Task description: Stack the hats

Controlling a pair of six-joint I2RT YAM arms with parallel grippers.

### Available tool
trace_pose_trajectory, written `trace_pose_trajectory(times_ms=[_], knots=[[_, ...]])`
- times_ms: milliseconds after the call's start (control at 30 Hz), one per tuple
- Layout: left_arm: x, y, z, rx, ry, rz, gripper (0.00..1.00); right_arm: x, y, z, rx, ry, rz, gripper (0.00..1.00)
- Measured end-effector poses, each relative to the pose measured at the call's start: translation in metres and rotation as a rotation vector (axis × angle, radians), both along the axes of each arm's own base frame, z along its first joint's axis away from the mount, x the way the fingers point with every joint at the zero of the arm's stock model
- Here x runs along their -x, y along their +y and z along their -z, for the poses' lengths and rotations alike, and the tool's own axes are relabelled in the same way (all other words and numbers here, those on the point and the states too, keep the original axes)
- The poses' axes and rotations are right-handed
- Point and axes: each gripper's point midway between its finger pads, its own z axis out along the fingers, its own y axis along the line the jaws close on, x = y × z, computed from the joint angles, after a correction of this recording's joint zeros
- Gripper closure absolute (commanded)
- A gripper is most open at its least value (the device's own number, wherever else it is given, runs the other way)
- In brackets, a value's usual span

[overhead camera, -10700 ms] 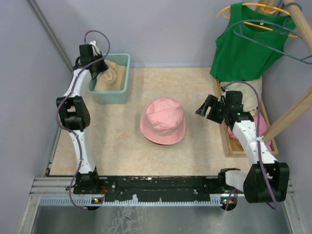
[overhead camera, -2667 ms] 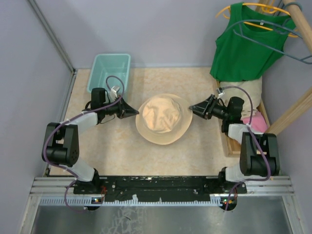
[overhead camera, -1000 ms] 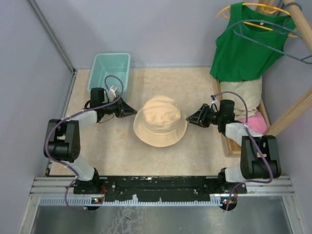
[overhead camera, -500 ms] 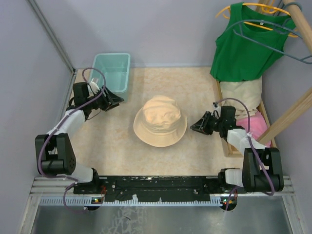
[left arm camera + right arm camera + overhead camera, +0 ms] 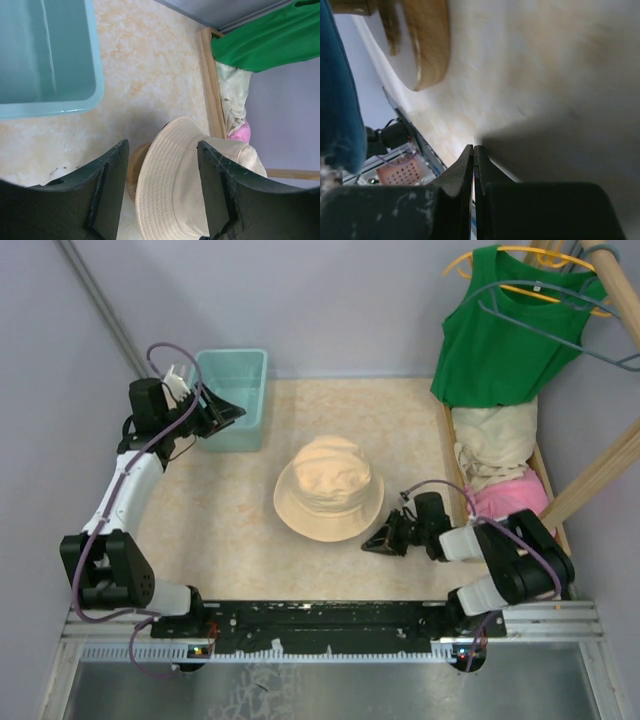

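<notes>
A soft beige fabric bucket hat, with a domed, creased crown and a round floppy brim ribbed with rows of stitching, lies at the middle of the marbled cream-and-orange tabletop. A darker edge shows under its brim in the left wrist view, too unclear to name. The left gripper hangs near the tabletop's far-left corner, just beside the smooth teal plastic basket, a rectangular tub with rounded corners. Its matte black fingers stand apart with nothing between them. The right gripper lies low over the tabletop near its near edge, just off the hat's brim, its two fingers pressed flat together on nothing. Along the right edge a shallow wooden tray holds crumpled cream cloth and pink fabric, under a green tank top on a hanger.
</notes>
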Motion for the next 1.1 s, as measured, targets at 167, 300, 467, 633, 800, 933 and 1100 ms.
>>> trace_pose_trajectory(times_ms=[167, 300, 467, 633, 800, 933, 1100], knots=[[0.0, 0.0, -0.005, 0.006, -0.006, 0.0, 0.35, -0.015, 0.045, 0.0, -0.083, 0.003, -0.071, 1.0], [0.002, 0.001, -0.007, 0.002, -0.008, -0.009, 0.34, -0.029, 0.071, 0.0, -0.142, -0.003, -0.094, 1.0], [0.002, 0.004, -0.022, -0.008, -0.037, -0.029, 0.33, -0.049, 0.088, -0.001, -0.199, -0.013, -0.092, 1.0], [0.007, 0.009, -0.03, -0.039, -0.054, -0.057, 0.31, -0.086, 0.106, -0.003, -0.224, -0.047, -0.06, 1.0], [0.013, 0.019, -0.025, -0.077, -0.038, -0.103, 0.3, -0.12, 0.119, -0.006, -0.225, -0.06, -0.022, 1.0], [0.015, 0.027, -0.016, -0.095, -0.021, -0.135, 0.29, -0.146, 0.125, -0.008, -0.195, -0.109, 0.006, 1.0], [0.02, 0.035, 0.005, -0.113, -0.036, -0.174, 0.18, -0.144, 0.114, -0.015, -0.107, -0.137, 0.0, 1.0]])
